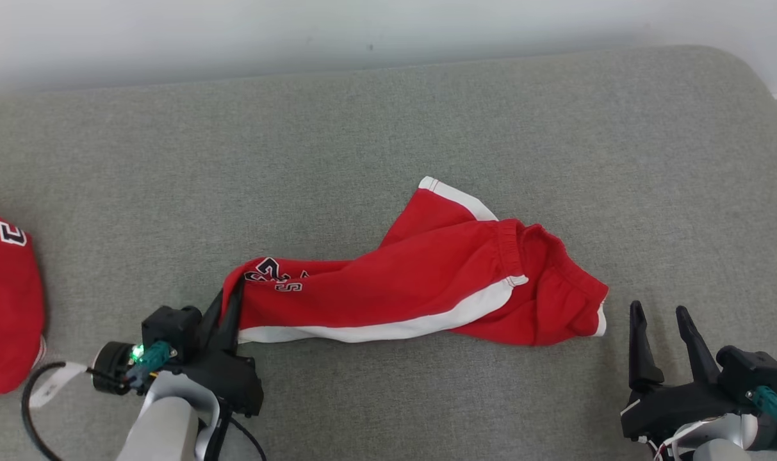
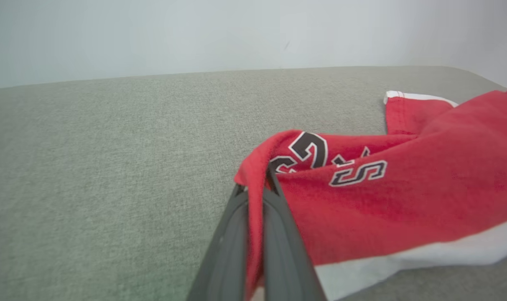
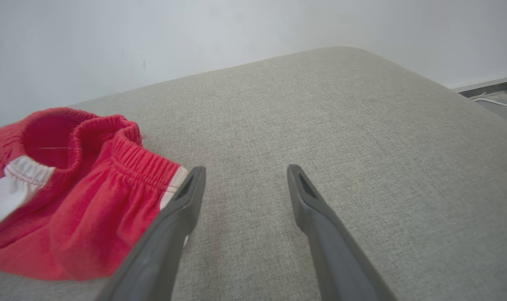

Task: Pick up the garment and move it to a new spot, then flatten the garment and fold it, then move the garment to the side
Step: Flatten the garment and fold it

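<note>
Your left gripper [image 1: 232, 296] has its jaws pressed tight together on the left end of the shorts [image 1: 426, 282], pinching the red hem just beside the printed letters. The shorts lie crumpled across the near middle of the grey cushion [image 1: 426, 115], with the waistband at the right end and 1 leg folded back toward the far side.

The bite looks deep. In the left wrist view a ridge of cloth runs far down between the fingers, and you cannot tell whether they hold 1 layer or 2. If you lift fast, the hem may slide out, or 1 layer may rise while the rest sags and twists.

Your right gripper [image 1: 658, 310] stands wide and holds nothing. Its left finger sits just beside the waistband, not around it. If you raise the left arm alone, the shorts will likely hang in a rope and land more bunched, which makes flattening harder. If you drag them instead, the rough cushion may grip the cloth and pull it from the jaws.

Watch the second red garment [image 1: 7, 307] at the left edge. Setting the shorts down too far left could overlap the 2 pieces.
</note>
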Controlling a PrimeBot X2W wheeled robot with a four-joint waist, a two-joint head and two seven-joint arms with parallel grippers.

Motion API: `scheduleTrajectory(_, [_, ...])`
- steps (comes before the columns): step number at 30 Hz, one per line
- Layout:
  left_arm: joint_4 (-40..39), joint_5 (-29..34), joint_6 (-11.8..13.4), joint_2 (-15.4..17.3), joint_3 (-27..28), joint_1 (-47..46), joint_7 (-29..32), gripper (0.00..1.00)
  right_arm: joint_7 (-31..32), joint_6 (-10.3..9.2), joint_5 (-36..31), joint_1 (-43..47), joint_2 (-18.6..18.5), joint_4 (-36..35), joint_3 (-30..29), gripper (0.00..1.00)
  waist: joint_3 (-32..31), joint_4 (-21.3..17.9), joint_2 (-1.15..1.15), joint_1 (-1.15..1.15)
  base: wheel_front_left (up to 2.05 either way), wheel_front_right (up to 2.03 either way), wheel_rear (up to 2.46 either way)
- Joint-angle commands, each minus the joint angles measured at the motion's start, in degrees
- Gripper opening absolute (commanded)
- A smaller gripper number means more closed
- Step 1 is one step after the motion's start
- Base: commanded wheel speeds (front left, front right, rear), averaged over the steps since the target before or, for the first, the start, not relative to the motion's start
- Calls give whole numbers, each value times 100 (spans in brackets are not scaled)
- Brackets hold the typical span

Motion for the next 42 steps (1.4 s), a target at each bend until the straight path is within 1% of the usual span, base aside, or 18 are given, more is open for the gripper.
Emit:
scheduleTrajectory(1, [148,73,-18,41,14,-127,-7,0,-2,0,40,-21,-4,6,34,100,49,-55,0,-1,0,0,0])
scheduleTrajectory(3, [354,142,-24,60,33,-292,-7,0,-3,0,58,-80,3,4,81,100,86,-106,0,-1,0,0,0])
scheduleTrajectory(6, [585,180,75,81,110,-488,-7,0,-3,0,66,-141,6,4,93,100,134,-174,0,-1,0,0,0])
scheduleTrajectory(7, [688,157,98,74,141,-519,-7,5,-3,0,67,-136,5,6,99,100,138,-195,0,-1,0,0,0])
scheduleTrajectory(8, [740,148,134,63,172,-551,-7,16,-2,0,62,-132,10,13,106,100,137,-213,0,-1,0,0,0])
scheduleTrajectory(9, [803,153,172,58,207,-570,-7,49,-2,0,57,-142,19,17,107,100,130,-231,0,-1,0,0,0])
scheduleTrajectory(10, [882,155,207,54,237,-579,-7,98,-3,0,54,-156,18,16,111,100,120,-245,0,-1,0,0,0])
scheduleTrajectory(11, [922,166,224,58,264,-581,-7,100,-2,0,57,-166,13,19,111,100,103,-254,0,-1,0,0,0])
scheduleTrajectory(14, [870,194,324,78,365,-482,-7,100,-3,0,54,-155,7,0,92,100,23,-239,0,-1,0,0,0])
scheduleTrajectory(19, [266,216,456,24,521,-9,-7,100,-3,0,0,-66,25,-136,176,100,-174,-117,0,-1,0,0,0])
scheduleTrajectory(27, [-878,278,521,-80,644,1070,-7,100,-3,0,-65,115,-43,-319,460,100,-521,244,0,-1,0,0,0])
scheduleTrajectory(28, [-878,278,521,-80,644,1070,-7,100,-3,0,-65,115,-43,-319,460,100,-521,244,0,-1,0,0,0])
scheduleTrajectory(33, [-1431,344,611,-122,707,1674,-7,100,-3,0,-117,201,-41,-302,596,100,-703,469,0,-1,0,0,0])
scheduleTrajectory(36, [-1624,377,651,-137,721,2066,-7,100,-3,0,-160,288,-16,-271,656,100,-841,593,0,-1,0,0,0])
scheduleTrajectory(42, [-1829,417,667,-148,701,2460,-7,100,-2,0,-291,396,14,-286,772,100,-1001,673,0,-1,0,0,0])
